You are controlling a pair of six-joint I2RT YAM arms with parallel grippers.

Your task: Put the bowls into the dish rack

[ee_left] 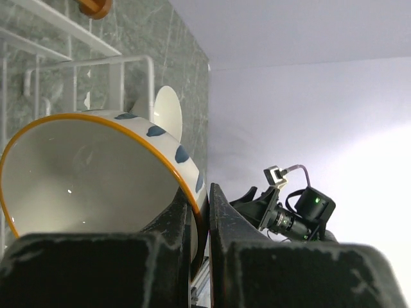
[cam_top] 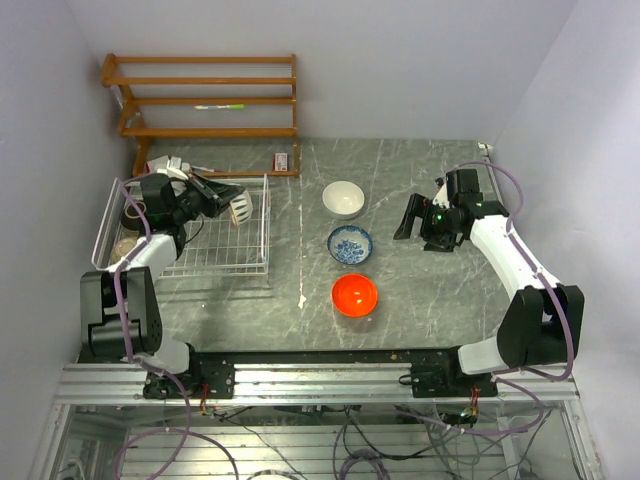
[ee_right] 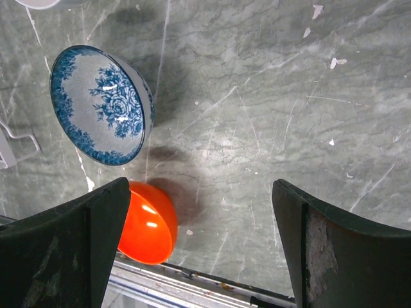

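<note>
My left gripper is shut on the rim of a white bowl with blue spots and an orange rim, which hangs tilted on its side over the white wire dish rack. One finger is inside the rim and the other outside. A tan bowl lies in the rack's left end. On the table stand a plain white bowl, a blue-and-white bowl and an orange-red bowl. My right gripper hovers open to the right of these three, with nothing between its fingers.
A wooden slatted shelf stands at the back left against the wall. A small red item lies at its foot. Walls close in on both sides. The metal rail carrying the arm bases runs along the near edge.
</note>
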